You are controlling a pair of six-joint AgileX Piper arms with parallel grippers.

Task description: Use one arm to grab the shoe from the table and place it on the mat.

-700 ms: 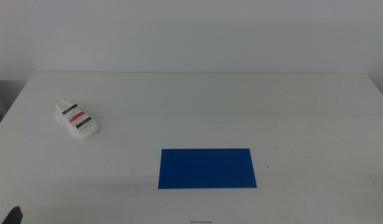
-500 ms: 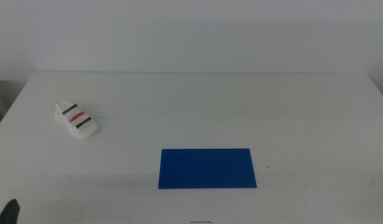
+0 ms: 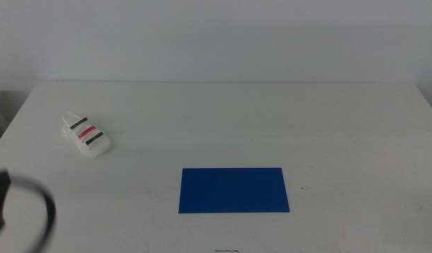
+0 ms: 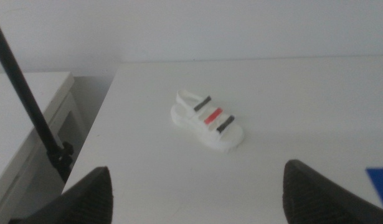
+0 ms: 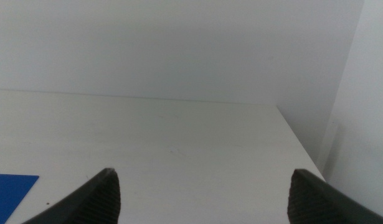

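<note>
Shoe (image 3: 86, 135) lying flat on table (image 3: 272, 119), far-left area in middle view, sole down, untouched. White w/ three straps: two black, red one between. Long axis runs diagonally across the tabletop. Nothing touching it.

Mat (image 3: 234, 190) flat on table nearer front edge, roughly centre, well apart from shoe. Solid blue, bare on top.

Left arm (image 3: 12, 211) just showing at bottom-left corner of middle view, blurred dark shape w/ cable loop; well short of shoe. Left gripper (image 4: 203, 193) seen from left wrist cam w/ jaws spread wide, nothing between them; shoe (image 4: 207, 119) ahead of jaws, near table edge, apart from both tips. Corner of mat (image 4: 379, 186) peeking in at frame edge. Dark stand pole (image 4: 29, 99) beside table, off its edge.

Right gripper (image 5: 203, 193) parked on the table's right side, jaws wide apart, holding nothing, bare table (image 5: 179, 143) ahead; sliver of mat (image 5: 10, 193) visible. Right arm out of middle view.
</note>
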